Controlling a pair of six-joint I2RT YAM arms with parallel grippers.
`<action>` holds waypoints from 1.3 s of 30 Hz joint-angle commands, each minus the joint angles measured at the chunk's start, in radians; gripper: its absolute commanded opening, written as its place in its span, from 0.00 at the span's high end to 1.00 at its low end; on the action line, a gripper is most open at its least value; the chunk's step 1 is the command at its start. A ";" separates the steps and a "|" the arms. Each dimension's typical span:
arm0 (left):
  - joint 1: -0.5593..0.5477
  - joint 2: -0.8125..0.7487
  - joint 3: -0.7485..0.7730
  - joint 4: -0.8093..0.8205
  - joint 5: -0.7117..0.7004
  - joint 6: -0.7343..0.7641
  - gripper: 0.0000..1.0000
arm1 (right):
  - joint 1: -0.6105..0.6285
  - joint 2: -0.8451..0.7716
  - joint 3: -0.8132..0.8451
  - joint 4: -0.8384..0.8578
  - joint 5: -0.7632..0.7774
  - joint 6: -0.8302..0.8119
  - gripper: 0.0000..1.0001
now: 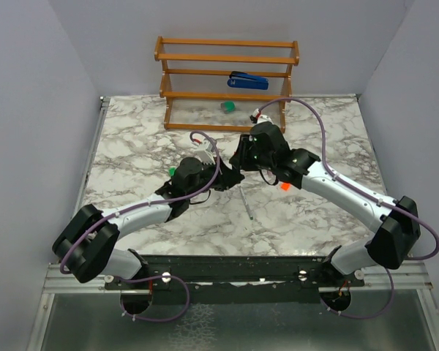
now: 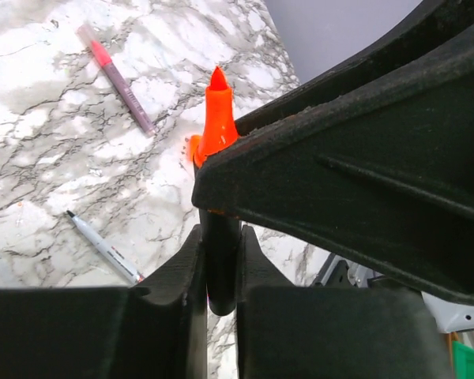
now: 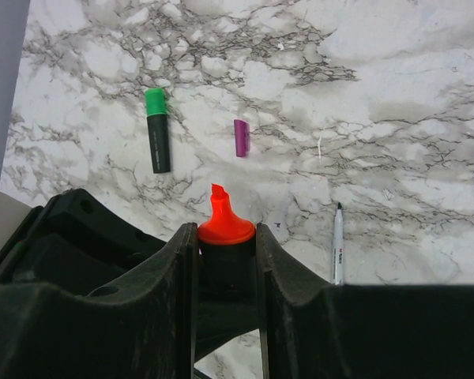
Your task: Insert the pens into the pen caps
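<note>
One white-and-grey marble worktop (image 1: 132, 146) carries everything, with a brown wooden slatted rack (image 1: 227, 58) at its far edge. The black left arm (image 1: 146, 212) and black right arm (image 1: 336, 186) reach inward and meet over the middle. The left arm's fingers (image 2: 194, 264) lie close on either side of the barrel of a short black marker with an orange tip (image 2: 217, 118), with no gap to be seen. The right arm's fingers (image 3: 185, 268) are clamped on the same marker just under its orange collar, so it sits between both pairs. A blue stapler (image 1: 247, 80) rests on a rack shelf. A short black marker with a green end (image 3: 158, 142) lies flat on the worktop, well apart from a thin pink pen (image 2: 118, 79) and a thin grey pen (image 3: 337, 245). A small magenta-purple cap (image 3: 242, 137) lies near the green-ended marker, and a small orange cap (image 1: 284, 187) sits just beside the right arm.
</note>
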 commanded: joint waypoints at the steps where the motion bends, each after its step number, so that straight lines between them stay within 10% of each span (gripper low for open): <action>1: -0.008 -0.022 -0.015 0.030 -0.007 0.025 1.00 | 0.015 0.008 0.009 0.033 -0.016 0.017 1.00; 5: -0.009 -0.041 -0.029 0.029 -0.028 0.039 1.00 | 0.014 -0.008 -0.007 0.036 -0.003 0.011 0.96; 10: -0.008 -0.063 -0.049 -0.025 -0.056 0.072 1.00 | 0.014 -0.024 0.015 -0.042 0.111 -0.006 0.38; 13: -0.007 -0.080 -0.070 -0.075 -0.073 0.096 1.00 | -0.008 -0.043 0.061 -0.141 0.238 -0.012 0.20; 25: -0.007 -0.189 -0.035 -0.396 -0.150 0.250 1.00 | -0.428 -0.047 0.085 -0.596 0.233 0.311 0.29; 39: -0.007 -0.301 0.087 -0.659 -0.071 0.480 1.00 | -0.447 0.261 -0.001 -0.513 0.145 0.393 0.45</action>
